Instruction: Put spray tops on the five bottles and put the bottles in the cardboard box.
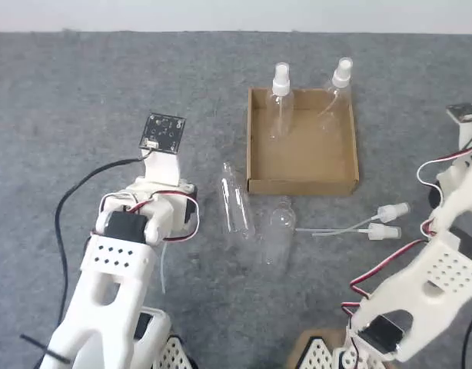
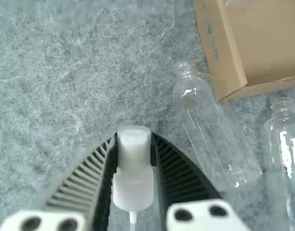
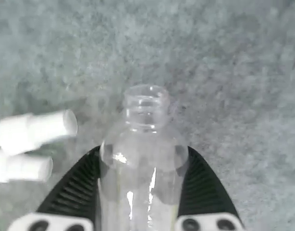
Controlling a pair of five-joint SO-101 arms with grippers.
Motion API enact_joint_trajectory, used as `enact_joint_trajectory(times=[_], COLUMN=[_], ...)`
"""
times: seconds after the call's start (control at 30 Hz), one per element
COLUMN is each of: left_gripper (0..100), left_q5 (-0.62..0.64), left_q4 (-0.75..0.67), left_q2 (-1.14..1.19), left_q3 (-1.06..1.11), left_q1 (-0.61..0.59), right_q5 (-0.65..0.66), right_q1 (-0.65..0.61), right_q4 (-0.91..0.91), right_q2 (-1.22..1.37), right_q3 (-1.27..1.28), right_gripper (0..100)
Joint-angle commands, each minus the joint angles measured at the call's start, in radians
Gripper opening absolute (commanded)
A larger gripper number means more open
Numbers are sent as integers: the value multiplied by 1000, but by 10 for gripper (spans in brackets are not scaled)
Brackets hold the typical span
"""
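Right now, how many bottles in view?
5. Two capped bottles in the box; two bare bottles lying on the mat by its near-left corner; one bottle in the right gripper.

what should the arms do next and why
Probably bring the left hand, shut on a spray top, over to the bottle held in the right hand, and aim the top at its neck, which is open and bare.

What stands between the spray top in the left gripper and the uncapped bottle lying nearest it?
Nothing visible: only bare carpet lies between the spray top in the left gripper and the bottle beside the cardboard box.
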Motion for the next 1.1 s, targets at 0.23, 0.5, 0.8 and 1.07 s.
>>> enact_joint_trajectory(times=[0.23,0.5,0.8,1.07], left_gripper=[12,12,12,12], left_q5=[-5,-5,-5,-5], left_q4=[-29,-31,-29,-29], left_q2=[-35,-35,-35,-34], left_q3=[-8,-8,-8,-8], left_q1=[-3,-2,-2,-2], right_q5=[-60,-31,-31,-37], right_q1=[36,10,5,-64], right_q4=[-303,-553,-492,-309], right_q2=[-140,-366,-384,-374], right_q3=[245,614,603,411], right_gripper=[20,34,243,252])
